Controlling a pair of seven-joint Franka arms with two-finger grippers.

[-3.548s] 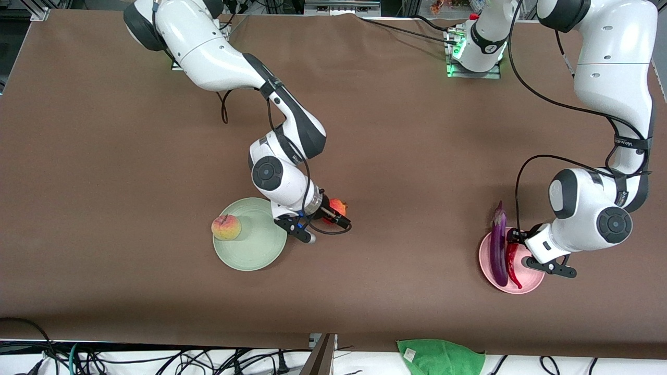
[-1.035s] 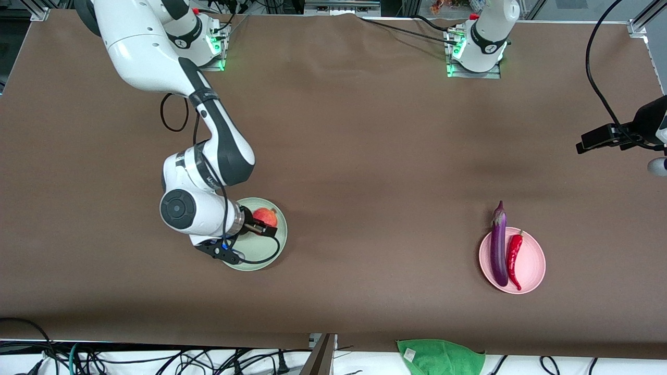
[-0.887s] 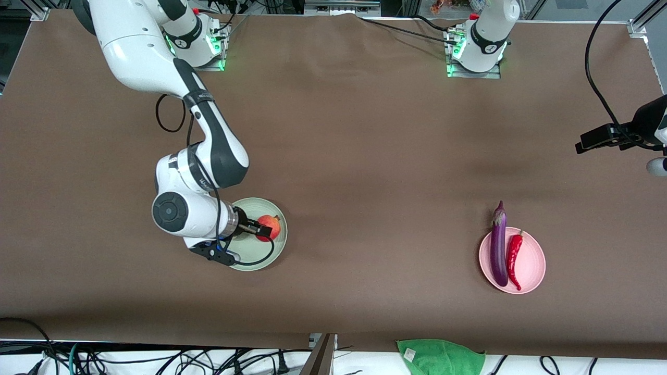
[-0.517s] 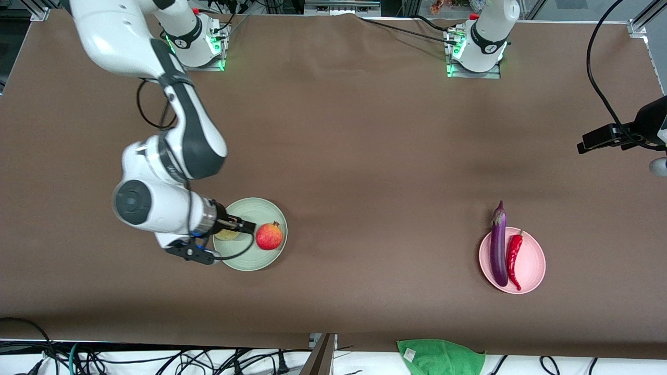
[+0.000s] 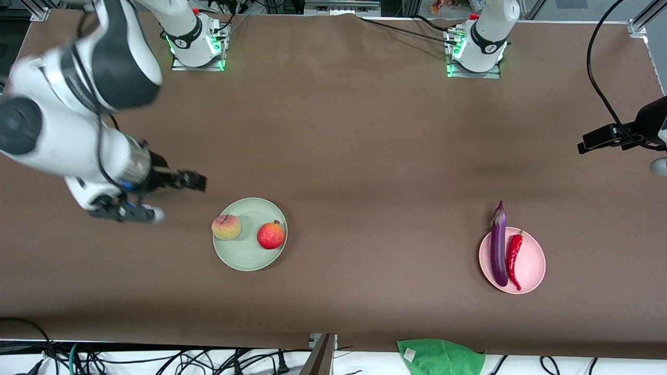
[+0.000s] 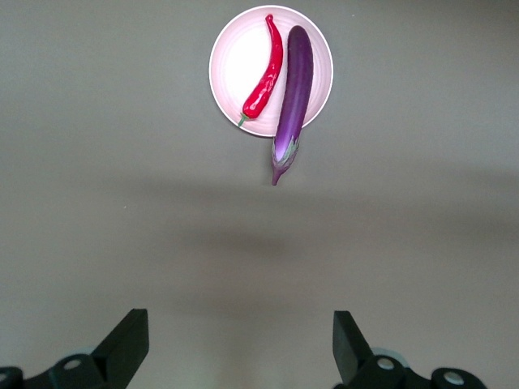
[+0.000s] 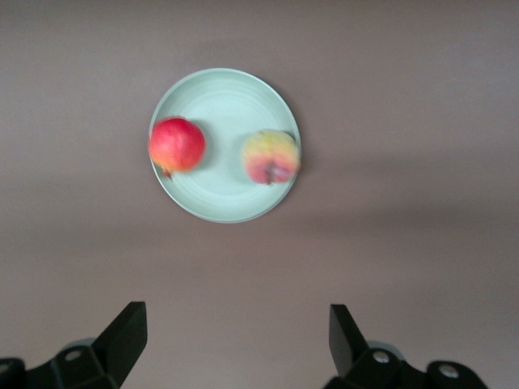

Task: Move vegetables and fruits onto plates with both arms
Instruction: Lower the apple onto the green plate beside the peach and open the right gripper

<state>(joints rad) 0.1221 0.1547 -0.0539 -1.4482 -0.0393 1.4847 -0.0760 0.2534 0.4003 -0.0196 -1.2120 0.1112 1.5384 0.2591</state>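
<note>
Front view, tabletop (image 5: 365, 146): flat, covered with a matte brown sheet.
Front view, green plate (image 5: 250, 258): round, shallow, matte mint, toward the right arm's end of the tabletop.
Front view, peach (image 5: 226, 227): round, yellow with pink blush, on the green plate at its rim.
Front view, pomegranate (image 5: 271, 235): round, red, with a small crown tip, on the same plate beside the peach, not touching it.
Front view, pink plate (image 5: 531, 260): round, shallow, matte, toward the left arm's end.
Front view, eggplant (image 5: 498, 244): long, slim, glossy purple; the cap end hangs over the plate rim.
Front view, chili pepper (image 5: 514, 258): curved, shiny red, on the pink plate just beside the eggplant.
Front view, right gripper (image 5: 190, 179): over bare tabletop near the green plate, dark, holds nothing.
Front view, left gripper (image 5: 599, 140): at the picture's edge, over the tabletop's end.
Front view, green cloth (image 5: 440, 357): soft, crumpled, at the tabletop's near edge.
Left wrist view, left fingers (image 6: 130, 344): spread wide, released, high over bare tabletop; pink plate well apart.
Right wrist view, right fingers (image 7: 126, 332): spread wide, released, above bare tabletop; green plate apart.
</note>
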